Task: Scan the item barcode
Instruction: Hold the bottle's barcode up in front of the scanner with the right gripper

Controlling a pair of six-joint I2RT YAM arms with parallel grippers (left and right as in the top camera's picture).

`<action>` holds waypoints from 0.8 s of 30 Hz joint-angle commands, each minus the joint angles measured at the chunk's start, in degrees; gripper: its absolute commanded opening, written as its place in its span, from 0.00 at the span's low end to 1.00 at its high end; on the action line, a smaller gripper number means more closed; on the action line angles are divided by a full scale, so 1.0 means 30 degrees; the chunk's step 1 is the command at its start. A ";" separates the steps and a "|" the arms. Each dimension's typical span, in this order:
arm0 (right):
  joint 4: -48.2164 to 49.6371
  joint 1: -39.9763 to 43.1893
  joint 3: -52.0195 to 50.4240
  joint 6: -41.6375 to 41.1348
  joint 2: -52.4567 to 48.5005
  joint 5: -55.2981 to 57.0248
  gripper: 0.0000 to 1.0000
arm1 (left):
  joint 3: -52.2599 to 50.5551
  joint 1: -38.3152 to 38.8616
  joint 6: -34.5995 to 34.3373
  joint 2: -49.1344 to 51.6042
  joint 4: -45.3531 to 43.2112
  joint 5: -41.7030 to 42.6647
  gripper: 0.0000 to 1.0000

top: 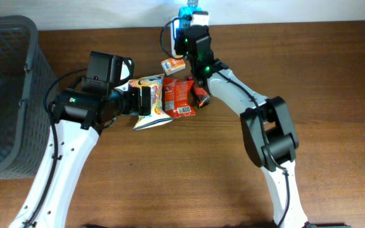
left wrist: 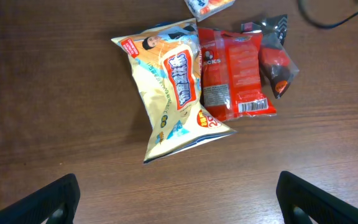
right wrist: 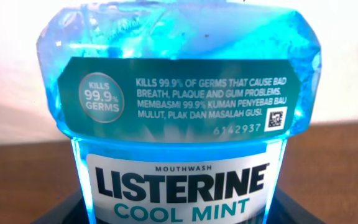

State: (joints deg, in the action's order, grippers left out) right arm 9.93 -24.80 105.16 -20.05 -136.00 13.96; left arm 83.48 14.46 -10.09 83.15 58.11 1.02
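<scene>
— What stands on the brown wooden table?

— At its far edge, the right gripper is about half open, its dark fingers pressed on both sides of a translucent blue plastic mouthwash bottle.

— How does the bottle look?

— Upright, with its teal label facing the wrist camera and a small square code at the right end. The left gripper gapes wide and empty above a yellow foil snack bag.

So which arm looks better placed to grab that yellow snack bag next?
Left. The left gripper, open, hovers right at the yellow snack bag; the right gripper is busy, straddling the mouthwash bottle farther back.
</scene>
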 commanded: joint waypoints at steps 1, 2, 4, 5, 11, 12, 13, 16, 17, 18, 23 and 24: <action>0.0699 0.0036 0.0474 -0.2120 0.0328 0.0590 0.54 | 0.0117 0.0044 0.0117 0.0029 0.0036 -0.0138 0.99; 0.0685 0.0036 0.0474 -0.2885 0.0291 0.0583 0.54 | 0.0117 0.0044 0.0117 0.0029 0.0029 -0.0138 0.99; 0.0612 0.0036 0.0466 -0.4809 0.0226 0.0415 0.55 | 0.0117 0.0044 0.0117 0.0029 0.0029 -0.0138 0.99; 0.0619 0.0036 0.0466 -0.5246 0.0226 0.0204 0.54 | 0.0117 0.0044 0.0117 0.0029 0.0029 -0.0138 0.99; 0.0415 0.0036 0.0474 -0.9857 0.0226 -0.1435 0.53 | 0.0117 0.0036 0.0117 0.0029 0.0029 -0.0138 0.99; 0.0488 0.0036 0.0474 -1.0630 0.0226 -0.1428 0.53 | 0.0117 0.0044 0.0117 0.0029 0.0029 -0.0138 0.99; 0.0590 0.0036 0.0474 -1.0877 0.0226 -0.1421 0.52 | 0.0117 0.0044 0.0117 0.0029 0.0029 -0.0138 0.99; 0.0940 0.0036 0.0546 -1.0928 0.0226 -0.1268 0.53 | 0.0117 0.0044 0.0117 0.0029 0.0029 -0.0138 0.99; 0.0933 0.0036 0.0561 -1.0921 0.0226 -0.1122 0.52 | 0.0117 0.0044 0.0117 0.0029 0.0029 -0.0138 0.99; 0.0918 0.0036 0.0561 -1.0921 0.0226 -0.0976 0.52 | 0.0117 0.0044 0.0117 0.0029 0.0029 -0.0138 0.99; 0.1078 0.0073 0.0663 -0.9959 0.0248 -0.0918 0.56 | 0.0117 0.0044 0.0117 0.0029 0.0036 -0.0138 0.99; 0.1056 0.0146 0.0831 -0.9559 0.0255 -0.0925 0.56 | 0.0117 0.0044 0.0117 0.0029 0.0029 -0.0138 0.99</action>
State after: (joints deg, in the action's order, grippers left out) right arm 11.75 -24.80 105.16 -51.55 -136.92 10.24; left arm 83.48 14.46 -10.09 83.15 58.11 0.99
